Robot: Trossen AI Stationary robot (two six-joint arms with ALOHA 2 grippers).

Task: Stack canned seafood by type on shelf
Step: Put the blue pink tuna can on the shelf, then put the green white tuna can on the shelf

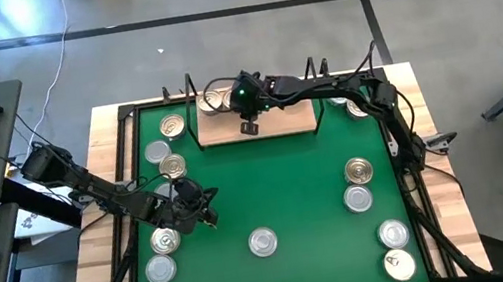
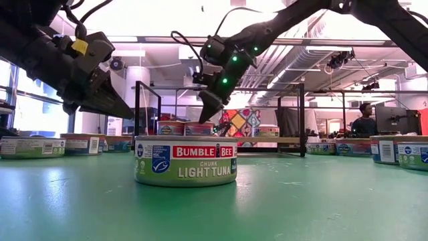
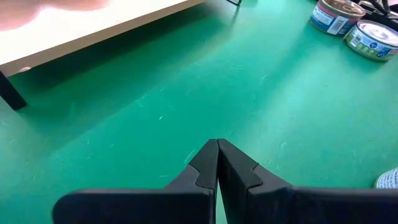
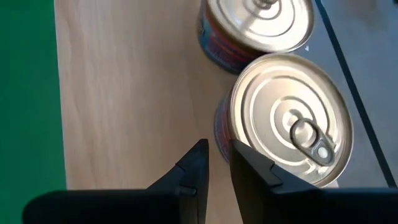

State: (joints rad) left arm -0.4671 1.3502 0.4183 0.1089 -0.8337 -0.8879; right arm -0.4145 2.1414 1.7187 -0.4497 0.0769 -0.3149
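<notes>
The tin [image 2: 185, 161] nearest the low camera, standing on the green mat [image 2: 301, 207], carries a label reading "BUMBLE BEE" in white on a red band, with "CHUNK" in small letters and "LIGHT TUNA" in large white letters on green below; a round blue seal with a fish mark sits at the label's left, its wording too small to read; labels on the other tins farther off cannot be read.

A Bumble Bee light tuna tin [image 2: 185, 161] stands centre on the green mat [image 2: 301, 207] — both arms overhead.
</notes>
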